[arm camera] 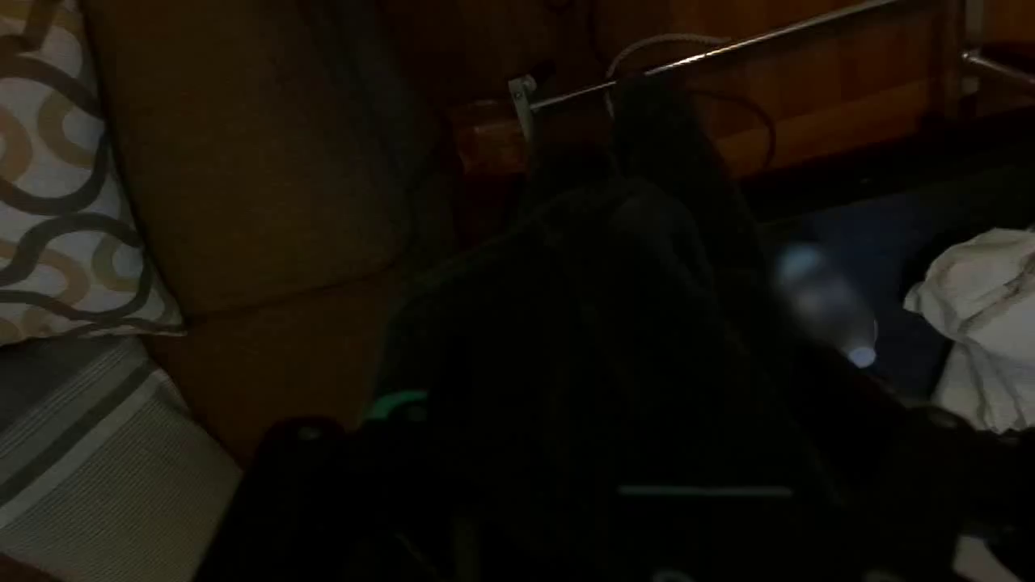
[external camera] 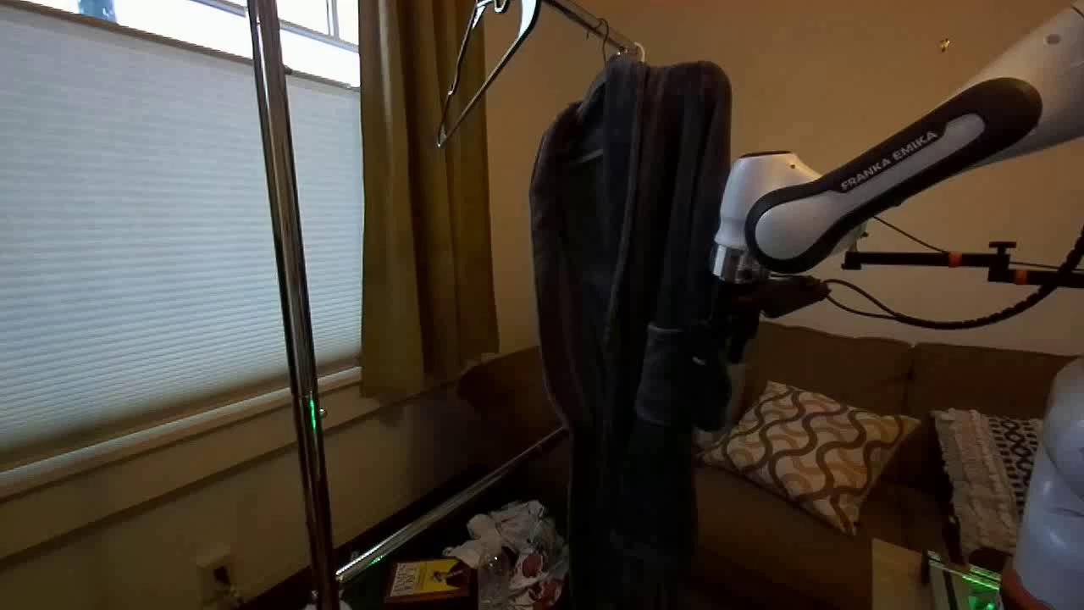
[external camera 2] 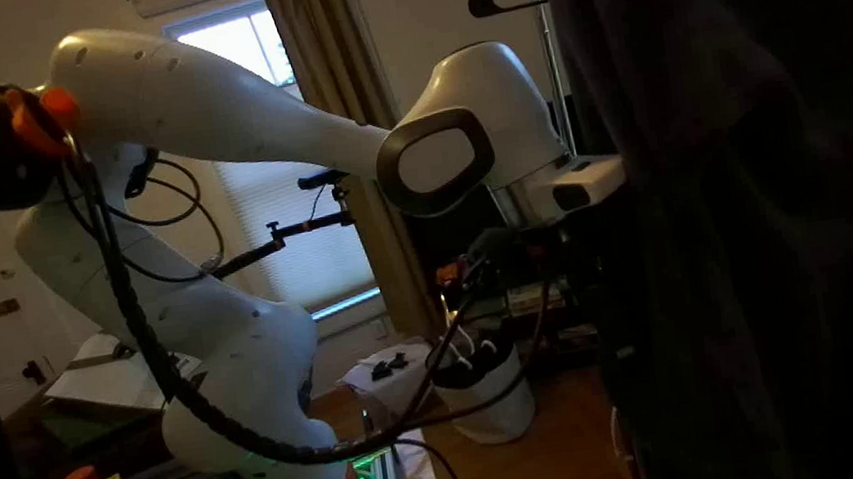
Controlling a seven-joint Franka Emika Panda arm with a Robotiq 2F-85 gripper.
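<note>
A long dark robe-like garment (external camera: 627,254) hangs from a metal rack rail in an exterior view. It also fills the right of an exterior view (external camera 2: 758,188) and shows as a dark mass in the wrist view (arm camera: 647,234). My gripper (external camera: 720,360) points down against the garment's near side, beside a folded cuff-like part (external camera: 663,373). In an exterior view the gripper (external camera 2: 581,252) is partly hidden by the garment. The wrist view is too dark to show the fingertips, whether they are apart, or whether cloth lies between them.
Chrome rack post (external camera: 288,212) and empty hanger (external camera: 500,68) stand left of the garment. A brown sofa (external camera: 847,356) with a patterned pillow (external camera: 813,449) is behind. A book (external camera: 430,580), white crumpled material (external camera: 517,542) and a clear bottle (arm camera: 829,307) lie low down.
</note>
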